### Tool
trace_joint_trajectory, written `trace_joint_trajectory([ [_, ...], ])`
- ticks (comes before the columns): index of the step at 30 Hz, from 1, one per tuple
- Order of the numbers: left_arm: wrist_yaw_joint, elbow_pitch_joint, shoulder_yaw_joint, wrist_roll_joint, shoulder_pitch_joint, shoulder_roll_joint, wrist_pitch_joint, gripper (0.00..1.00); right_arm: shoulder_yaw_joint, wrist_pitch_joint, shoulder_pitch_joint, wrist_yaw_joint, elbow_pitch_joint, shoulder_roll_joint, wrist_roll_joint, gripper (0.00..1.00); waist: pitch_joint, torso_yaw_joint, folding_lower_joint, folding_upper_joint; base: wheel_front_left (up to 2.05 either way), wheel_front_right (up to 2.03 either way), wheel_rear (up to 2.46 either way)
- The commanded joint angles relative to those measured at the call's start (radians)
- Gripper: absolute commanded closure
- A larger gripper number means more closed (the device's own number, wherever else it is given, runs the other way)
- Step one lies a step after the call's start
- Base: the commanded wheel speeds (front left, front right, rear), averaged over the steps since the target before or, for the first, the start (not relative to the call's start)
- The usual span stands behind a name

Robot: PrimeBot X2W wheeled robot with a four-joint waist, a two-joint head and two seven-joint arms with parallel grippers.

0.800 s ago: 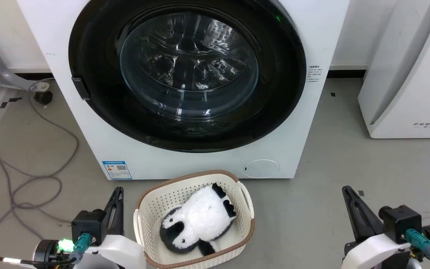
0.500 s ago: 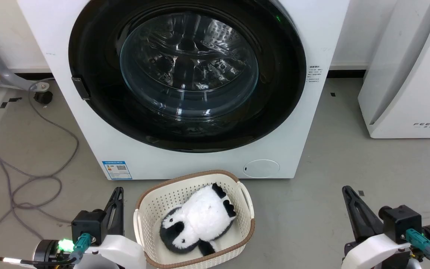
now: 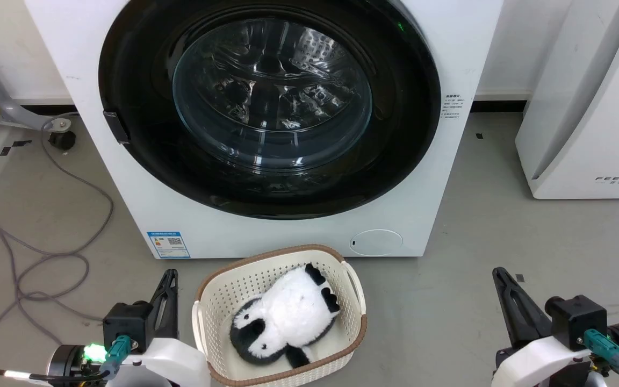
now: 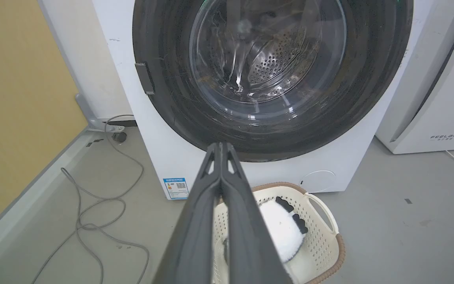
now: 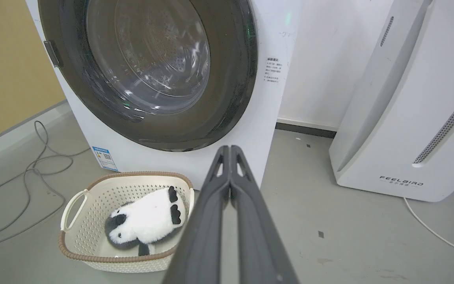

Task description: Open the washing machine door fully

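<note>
Left gripper (image 3: 170, 275) and right gripper (image 3: 497, 273) each had long, dark, tapered fingers. Forearm shells (image 3: 178, 361) were white, with black boxes (image 3: 127, 322) and teal cable plugs (image 3: 599, 339). A green light (image 3: 94, 352) glowed on the left wrist.

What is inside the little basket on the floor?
A fluffy black-and-white penguin toy lies inside the basket. Its body covers the middle of the bottom, so anything underneath it cannot be seen.

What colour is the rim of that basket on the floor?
Brown, running around a cream perforated basket; the head view shows it best.
</note>
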Motion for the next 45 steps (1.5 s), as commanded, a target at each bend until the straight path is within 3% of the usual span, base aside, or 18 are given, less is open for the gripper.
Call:
trace_joint_trajectory([
  [1,0.003,-0.004,0.000,0.003,-0.016,0.001,0.000,1.00,0.001,0.002,-0.014,-0.001,-0.004,0.005,-0.008,1.00,0.000,0.000,0.0000,0.0000,0.00,0.00,0.00],
  [18,0.000,0.000,0.000,0.000,0.000,0.000,0.000,1.00,0.000,0.000,0.000,0.000,0.000,0.000,0.001,1.00,0.000,0.000,0.0000,0.0000,0.00,0.00,0.00],
  [19,0.000,0.001,0.000,0.000,0.001,0.000,0.000,0.00,0.000,0.000,0.001,0.000,0.000,0.000,0.001,0.00,0.000,0.000,0.0000,0.0000,0.00,0.00,0.00],
  [20,0.000,0.001,0.000,0.000,0.001,0.000,-0.001,1.00,0.000,-0.001,0.001,0.000,0.000,0.000,0.001,1.00,0.000,0.000,0.0000,0.0000,0.00,0.00,0.00],
  [21,0.000,0.001,0.000,0.000,0.001,0.000,-0.001,0.00,0.000,-0.001,0.001,0.000,0.000,0.000,0.001,0.00,0.000,0.000,0.0000,0.0000,0.00,0.00,0.00],
  [45,0.005,-0.002,-0.035,-0.002,0.001,0.001,-0.054,0.00,0.011,-0.051,-0.017,0.000,0.000,-0.026,0.093,0.00,0.014,0.003,0.0000,0.0000,0.00,0.00,0.00],
])
